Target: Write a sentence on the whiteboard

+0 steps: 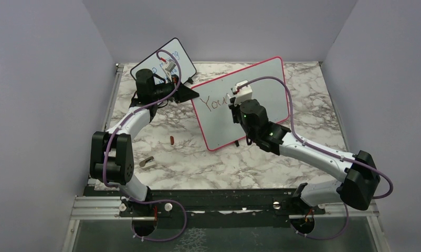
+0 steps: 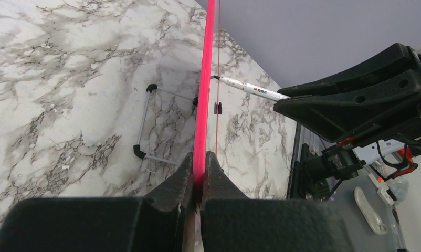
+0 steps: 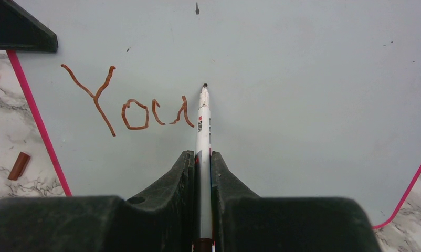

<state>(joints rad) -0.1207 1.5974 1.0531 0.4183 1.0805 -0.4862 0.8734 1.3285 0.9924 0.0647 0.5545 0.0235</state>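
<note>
on the white, grey-veined marble-pattern worktop [image 1: 198, 168], seen from above, the large rectangular white whiteboard [image 1: 221, 131] with a red-pink frame stands propped up near the middle. the sentence [image 1: 217, 103], in brownish-red handwriting, reads only "you" at the board's upper left. the left end effector [image 1: 193, 94] is closed onto the board's left corner, and the right end effector [image 1: 232, 103] sits at the board face just right of the letters. a smaller black-framed board with blue writing [image 1: 174, 55] stands behind the left arm. a small brownish-red cap [image 1: 172, 139] lies on the worktop, near the whiteboard's lower left corner. at the left wrist, the black fingers [image 2: 185, 178] pinch the pink frame, which runs edge-on up the view. beyond it the slim white marker [image 2: 250, 89] pokes out of the right end effector, its tip at the board face, and a thin wire stand with black feet [image 2: 145, 123] rests on the marble just beside the frame. at the right wrist, the fingers [image 3: 182, 168] are clamped on the marker's barrel. its dark tip lies just above and right of the "u", but whether it touches the surface cannot be told from this view. the cap lies on the marble just outside the pink frame at lower left.
</note>
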